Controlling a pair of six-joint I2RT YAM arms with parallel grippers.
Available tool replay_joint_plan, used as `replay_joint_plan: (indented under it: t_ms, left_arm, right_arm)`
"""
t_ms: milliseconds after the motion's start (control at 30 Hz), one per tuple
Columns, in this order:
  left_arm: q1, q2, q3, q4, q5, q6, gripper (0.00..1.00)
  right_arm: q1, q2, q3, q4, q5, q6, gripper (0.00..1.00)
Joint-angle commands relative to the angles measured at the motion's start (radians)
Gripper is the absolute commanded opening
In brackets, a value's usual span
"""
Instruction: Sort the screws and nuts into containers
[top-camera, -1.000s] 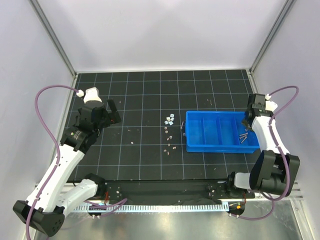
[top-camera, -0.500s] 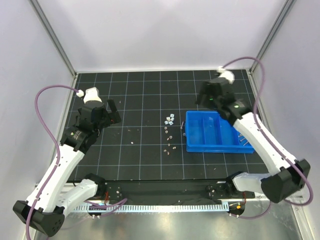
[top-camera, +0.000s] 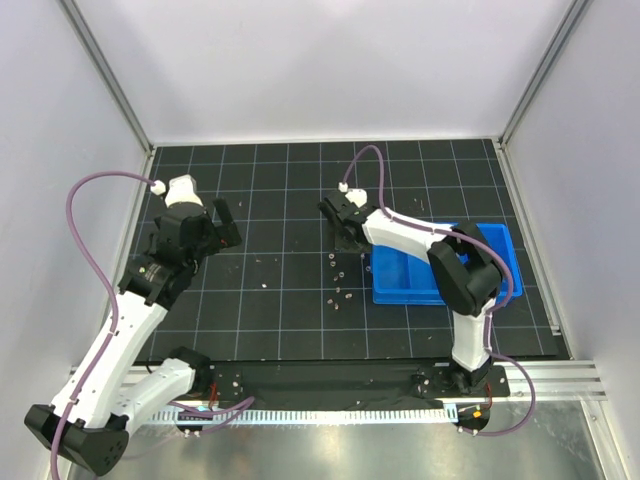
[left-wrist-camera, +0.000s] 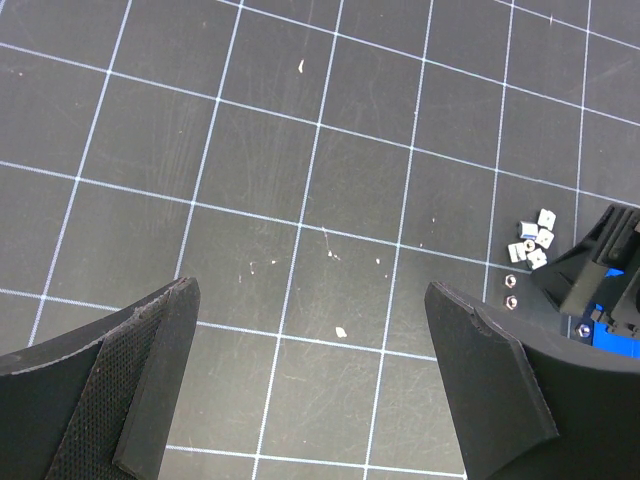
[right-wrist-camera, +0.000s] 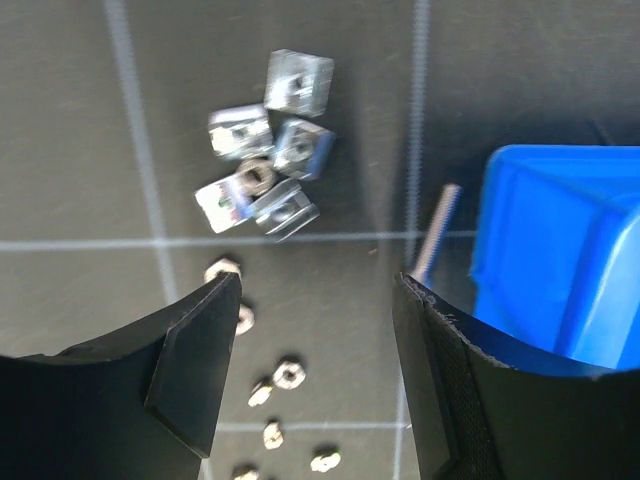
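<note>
Silvery target: hovers, right hand (right-wrist-camera: 312, 300) released, over clumped pale squarish metal nuts (right-wrist-camera: 268, 180). Risks pinching several together or flicking thin grey metal screw (right-wrist-camera: 437, 228) alongside.

Nuts (right-wrist-camera: 262, 172) cluster near a blurred, probable screw (right-wrist-camera: 437, 232) beside the containers (right-wrist-camera: 560, 250).

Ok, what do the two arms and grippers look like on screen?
Left arm and right arm match: white rounded links, black joints, each trailing a mauve cable from the wrist. Left gripper and right gripper have black wedge-shaped fingers with textured inner pads.
</note>
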Motion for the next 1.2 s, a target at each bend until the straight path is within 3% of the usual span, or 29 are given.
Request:
replay_joint_plan:
  t_ms: [0, 233, 1167]
  left_arm:
    - [0.004, -0.014, -0.003, 0.043, -0.006, 0.014, 1.00]
    - [0.004, -0.011, -0.003, 0.043, -0.006, 0.014, 1.00]
    - [0.002, -0.002, -0.003, 0.043, -0.001, 0.013, 1.00]
  right_arm:
    - [-0.004, -0.016, 0.079, -0.037, 0.118, 0.047, 0.68]
    - [-0.029, -0.031, 0.029, -0.039, 0.184, 0.058, 0.68]
    - [-0.078, 0.024, -0.111, 0.076, 0.106, 0.075, 0.40]
